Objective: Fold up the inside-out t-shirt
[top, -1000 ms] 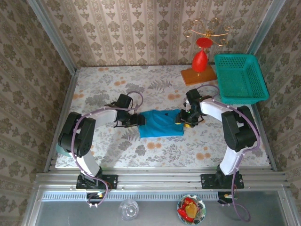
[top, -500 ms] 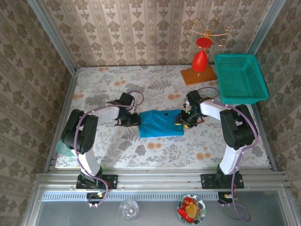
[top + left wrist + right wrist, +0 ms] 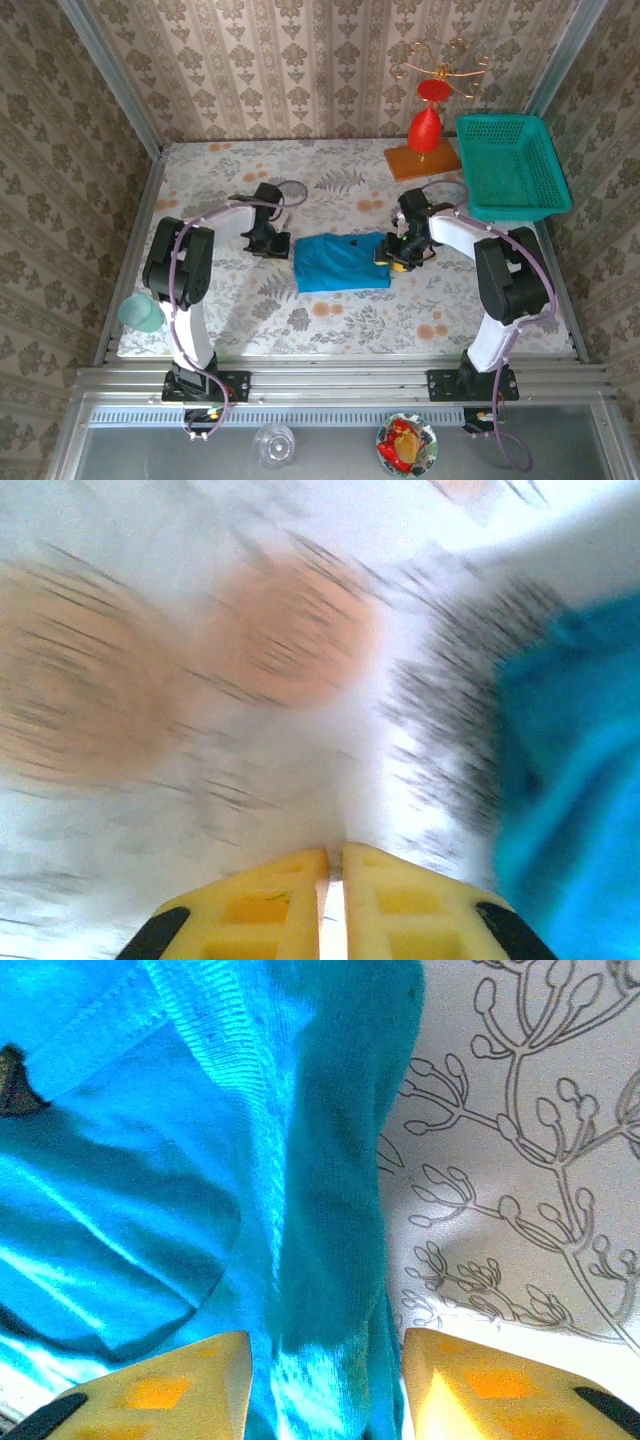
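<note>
The t-shirt (image 3: pixel 342 262) was seen folded into a flat block, mid-table. At the shirt's left edge the left gripper (image 3: pixel 275 245) was held low, just clear of the cloth, its jaws all but closed on nothing. At the shirt's right edge the right gripper (image 3: pixel 392 257) was set astride a ridge of fabric, jaws half apart, no pinch seen. Bare table (image 3: pixel 200 170) was seen all round the shirt, and the basket (image 3: pixel 512 165) well beyond its far right corner.

Motion blur is smearing the tablecloth (image 3: pixel 250 660) left of the t-shirt (image 3: pixel 570 780), itself running off the view's right edge; whether the right gripper (image 3: pixel 325 1360) is pinching its fold isn't showing.
</note>
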